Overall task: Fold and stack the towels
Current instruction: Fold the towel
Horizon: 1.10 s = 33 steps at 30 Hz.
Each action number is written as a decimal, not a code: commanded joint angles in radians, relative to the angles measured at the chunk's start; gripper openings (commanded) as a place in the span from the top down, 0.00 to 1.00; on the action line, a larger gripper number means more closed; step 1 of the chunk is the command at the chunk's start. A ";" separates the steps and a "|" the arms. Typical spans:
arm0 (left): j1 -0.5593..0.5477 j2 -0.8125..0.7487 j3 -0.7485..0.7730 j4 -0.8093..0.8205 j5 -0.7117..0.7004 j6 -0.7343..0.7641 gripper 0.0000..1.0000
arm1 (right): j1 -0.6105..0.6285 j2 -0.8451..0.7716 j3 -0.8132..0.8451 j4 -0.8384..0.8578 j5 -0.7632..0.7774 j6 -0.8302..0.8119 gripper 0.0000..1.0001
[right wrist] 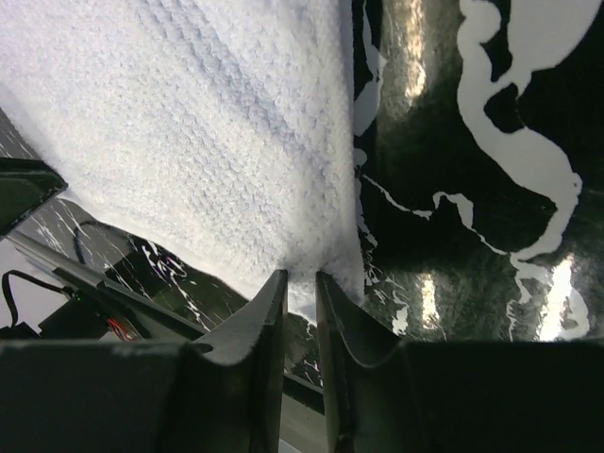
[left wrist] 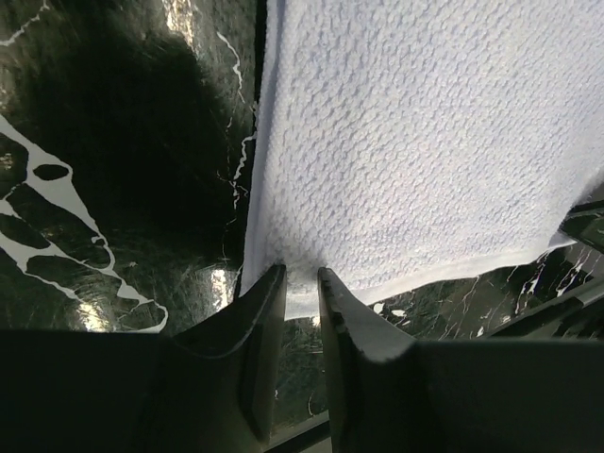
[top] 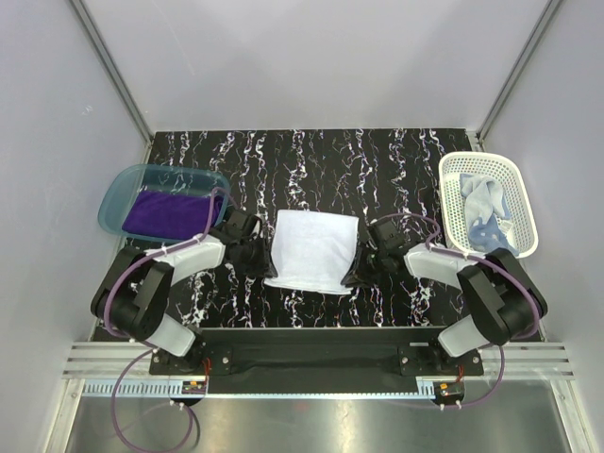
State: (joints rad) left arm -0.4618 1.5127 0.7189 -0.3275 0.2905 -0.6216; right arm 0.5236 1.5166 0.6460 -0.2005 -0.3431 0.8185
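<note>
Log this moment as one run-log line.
white towel: flat | left gripper: pinching near-left corner | right gripper: pinching near-right corner | purple towel: in tray | blue towel: in basket

Wrist views: white towel edge runs up to narrow gap btwn jaws of left gripper & right gripper. Pinched or just touching, can't tell; contact pt in shadow. Towel cut off by top & side edges, finger bases by bottom edge.

Top view: both grippers' tips tucked under own wrists, too small to read. Teal tray near-right corner & purple towel right edge partly behind left arm & cable. Basket near rim partly hidden by right arm. Light blue towel bunched up, label too small to make out.
</note>
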 commanded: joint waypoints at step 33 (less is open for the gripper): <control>0.129 0.754 1.162 -0.487 0.119 0.850 0.51 | -0.367 0.669 1.106 -0.666 -0.421 -1.041 0.40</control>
State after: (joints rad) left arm -0.3386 2.2364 1.8221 -0.7975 0.3710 0.1551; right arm 0.1509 2.1620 1.6756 -0.7837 -0.6655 -0.1028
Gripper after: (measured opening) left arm 0.498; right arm 0.609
